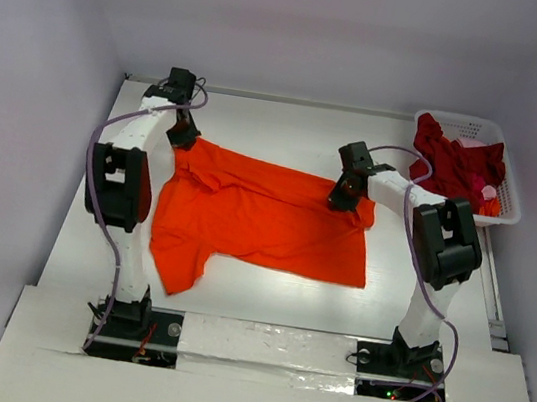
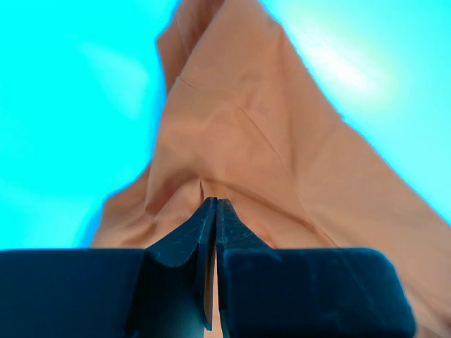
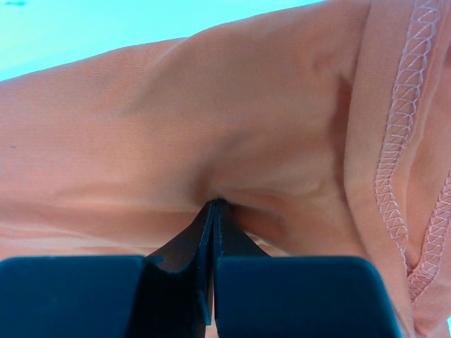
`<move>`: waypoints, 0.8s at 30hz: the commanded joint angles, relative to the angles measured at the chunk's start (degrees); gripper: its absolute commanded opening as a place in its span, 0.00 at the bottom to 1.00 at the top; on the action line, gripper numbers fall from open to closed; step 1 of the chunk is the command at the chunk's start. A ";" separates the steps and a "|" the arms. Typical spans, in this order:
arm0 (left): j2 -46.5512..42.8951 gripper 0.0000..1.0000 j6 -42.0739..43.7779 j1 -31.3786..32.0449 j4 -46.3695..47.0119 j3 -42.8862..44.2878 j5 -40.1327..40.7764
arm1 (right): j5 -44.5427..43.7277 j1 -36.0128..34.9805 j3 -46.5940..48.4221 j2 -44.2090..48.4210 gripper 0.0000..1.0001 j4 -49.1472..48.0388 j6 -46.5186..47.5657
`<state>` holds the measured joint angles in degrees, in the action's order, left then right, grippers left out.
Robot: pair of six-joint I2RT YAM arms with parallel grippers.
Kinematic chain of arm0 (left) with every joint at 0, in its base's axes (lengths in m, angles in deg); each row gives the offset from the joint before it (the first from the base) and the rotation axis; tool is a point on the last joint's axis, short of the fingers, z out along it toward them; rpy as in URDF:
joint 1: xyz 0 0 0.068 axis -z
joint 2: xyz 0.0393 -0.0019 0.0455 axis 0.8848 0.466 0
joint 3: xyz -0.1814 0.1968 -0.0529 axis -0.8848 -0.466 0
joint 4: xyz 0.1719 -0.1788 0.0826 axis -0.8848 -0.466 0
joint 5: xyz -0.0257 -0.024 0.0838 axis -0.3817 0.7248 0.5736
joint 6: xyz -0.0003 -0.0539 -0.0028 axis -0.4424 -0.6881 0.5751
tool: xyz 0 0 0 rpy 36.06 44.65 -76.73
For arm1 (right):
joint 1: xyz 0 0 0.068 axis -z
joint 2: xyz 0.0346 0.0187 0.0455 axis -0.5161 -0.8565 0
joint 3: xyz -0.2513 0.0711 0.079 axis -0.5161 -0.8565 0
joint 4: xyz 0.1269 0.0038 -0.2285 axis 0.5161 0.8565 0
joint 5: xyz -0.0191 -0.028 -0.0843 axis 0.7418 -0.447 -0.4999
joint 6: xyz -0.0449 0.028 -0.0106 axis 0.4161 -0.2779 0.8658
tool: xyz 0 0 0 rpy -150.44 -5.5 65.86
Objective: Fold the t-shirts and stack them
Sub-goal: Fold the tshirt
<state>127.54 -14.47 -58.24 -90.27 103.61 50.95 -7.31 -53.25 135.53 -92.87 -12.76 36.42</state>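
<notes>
Left hand (image 2: 215, 204) pinched tight on the orange t-shirt (image 2: 239, 141), cloth drawn into a creased ridge running away from the fingertips, bright bench (image 2: 70, 105) either side.

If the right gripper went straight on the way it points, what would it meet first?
The orange t-shirt: the right gripper is shut on its cloth. The table probably lies just behind, though depth is unclear.
</notes>
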 commanded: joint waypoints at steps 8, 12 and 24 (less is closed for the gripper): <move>-20.06 0.08 1.13 -0.47 -1.75 -8.62 -0.79 | -4.56 0.38 2.69 7.17 0.15 5.85 3.44; -29.02 0.28 1.40 -0.47 -1.04 -20.11 -1.58 | -8.07 0.38 4.53 11.74 0.58 7.86 6.60; -58.82 0.45 -3.87 0.76 -7.63 -49.38 -7.12 | -2.82 -3.92 -5.36 27.56 0.70 11.57 10.74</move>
<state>73.31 -16.00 -58.02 -94.25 60.42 45.61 -12.43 -54.89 135.34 -68.85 -3.82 45.17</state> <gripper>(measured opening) 0.457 0.700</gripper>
